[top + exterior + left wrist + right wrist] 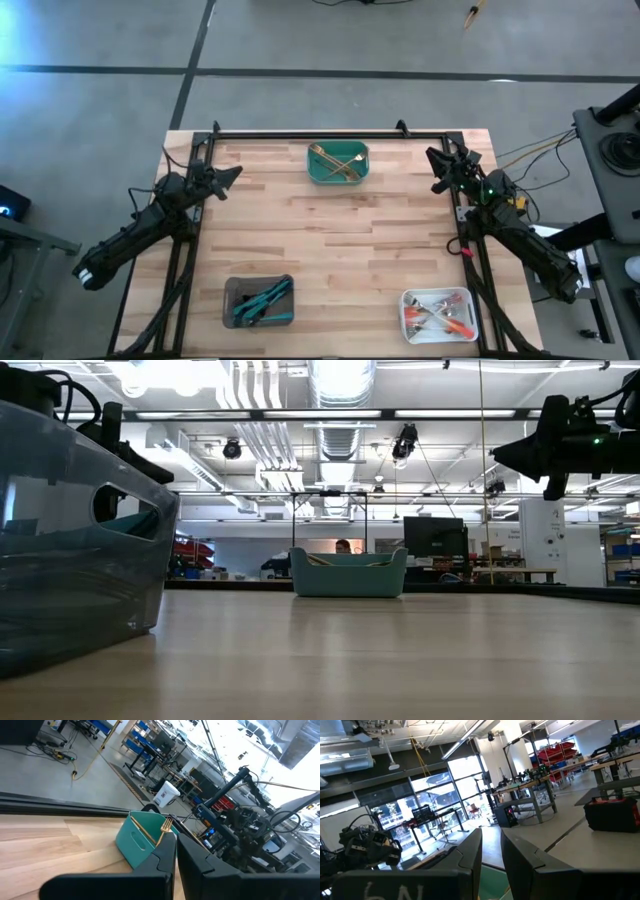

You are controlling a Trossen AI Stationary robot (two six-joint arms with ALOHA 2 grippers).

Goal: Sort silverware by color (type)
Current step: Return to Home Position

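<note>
The silverware lies sorted in three trays. Gold pieces (338, 162) rest in the green tray (361, 176) at the table's far middle, and a gold fork (166, 825) sticks up over its rim. Teal-handled pieces (262, 300) fill the grey tray (232, 292) near the left. Red-orange-handled pieces (442, 316) lie in the white tray (408, 300) near the right. My left gripper (236, 173) hovers shut by the far-left edge and points toward the green tray. My right gripper (436, 160) hovers slightly open by the far-right edge. Both hold nothing.
A black frame rail (310, 133) runs along the table's far edge, with uprights beside both arms. Bare wood (340, 240) spans the middle between the three trays. In the low view the grey tray (80, 540) stands close on the left, and a person (343, 546) shows far behind the green tray (348, 573).
</note>
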